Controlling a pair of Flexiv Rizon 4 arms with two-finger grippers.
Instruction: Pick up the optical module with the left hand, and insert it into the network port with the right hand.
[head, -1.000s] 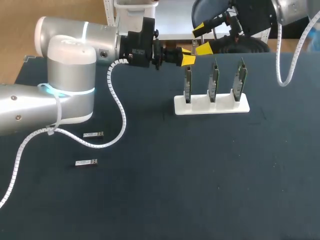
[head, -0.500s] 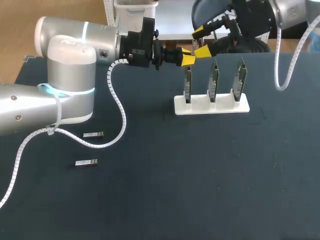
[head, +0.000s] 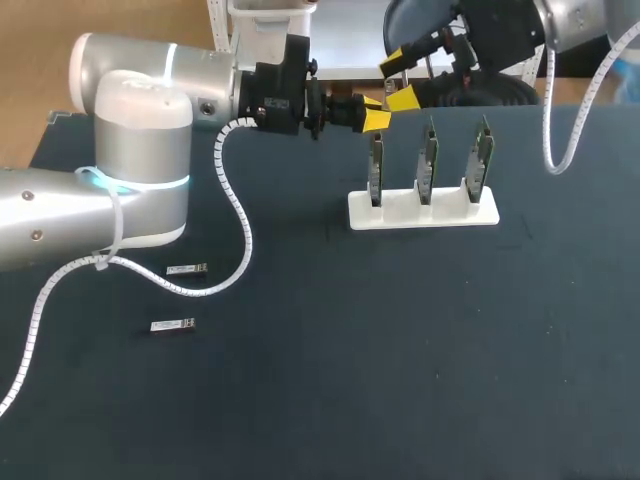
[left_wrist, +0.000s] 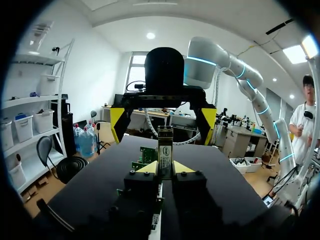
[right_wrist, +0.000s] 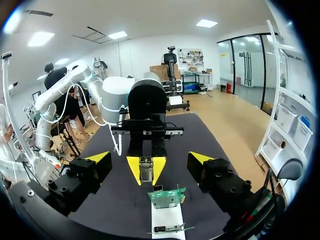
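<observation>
My left gripper hangs above the table's far side, just left of the rack, and is shut on a small metal optical module. The module pokes out past the yellow tips, seen end-on as the module in the right wrist view. My right gripper faces it from the far side, open wide, with its fingertips on either side of the module without touching it. In the right wrist view the left gripper lies between my right gripper's spread fingers. Green network port boards stand upright in a white rack.
Two spare modules lie on the dark mat at the left, one by the left arm's cable, the other nearer the front. A green board and the white rack sit below both grippers.
The right gripper has shifted slightly left, closer around the held module. The left arm has kept still.
</observation>
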